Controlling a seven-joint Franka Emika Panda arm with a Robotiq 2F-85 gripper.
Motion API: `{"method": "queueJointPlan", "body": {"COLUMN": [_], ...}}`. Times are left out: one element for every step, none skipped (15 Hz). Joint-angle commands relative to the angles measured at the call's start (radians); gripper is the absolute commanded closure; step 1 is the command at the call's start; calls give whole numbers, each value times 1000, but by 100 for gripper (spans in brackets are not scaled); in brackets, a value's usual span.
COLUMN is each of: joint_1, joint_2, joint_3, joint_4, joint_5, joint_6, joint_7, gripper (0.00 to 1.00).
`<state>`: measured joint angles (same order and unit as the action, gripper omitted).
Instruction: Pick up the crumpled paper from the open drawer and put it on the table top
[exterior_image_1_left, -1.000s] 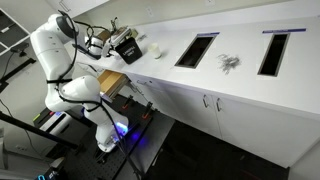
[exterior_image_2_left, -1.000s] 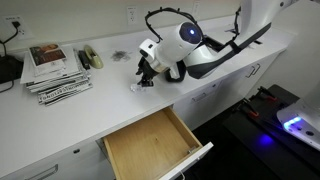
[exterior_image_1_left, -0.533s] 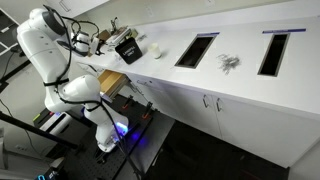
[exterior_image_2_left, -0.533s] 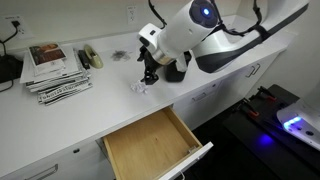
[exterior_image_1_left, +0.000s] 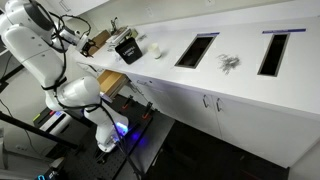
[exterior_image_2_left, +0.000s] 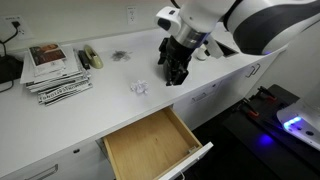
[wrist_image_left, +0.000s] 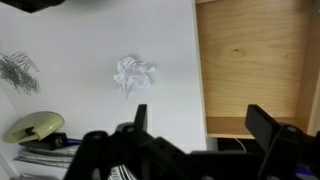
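The crumpled paper (exterior_image_2_left: 139, 88) is a small white ball resting on the white table top (exterior_image_2_left: 100, 112), a little behind the open drawer (exterior_image_2_left: 150, 148). Nothing holds it. My gripper (exterior_image_2_left: 176, 80) hangs above the counter just to the right of the paper, fingers pointing down, open and empty. In the wrist view the paper (wrist_image_left: 133, 75) lies on the table top (wrist_image_left: 90, 40), ahead of my left finger. That view takes in the counter edge and the drawer's light-brown wooden inside (wrist_image_left: 260, 55), which is bare.
A stack of magazines (exterior_image_2_left: 55, 72) and a small stapler-like thing (exterior_image_2_left: 90, 57) lie on the counter to the left, with a loose pile of metal paper clips (exterior_image_2_left: 120, 57) near the wall. Two dark rectangular cut-outs (exterior_image_1_left: 195, 50) sit further along. Cupboard doors (exterior_image_1_left: 210, 100) run below.
The gripper opened and let the paper go onto the table top, then rose and swung away to the right of it. The paper stays where it was set down.
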<state>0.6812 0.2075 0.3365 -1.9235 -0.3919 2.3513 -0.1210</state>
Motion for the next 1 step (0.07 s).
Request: {"method": "queueJointPlan", "body": {"joint_1": [-69], "joint_2": [-140], "joint_3": [56], "joint_4": [-103], "joint_5": [148], "joint_6": [-62], "joint_7": [-126], "gripper": [0]}}
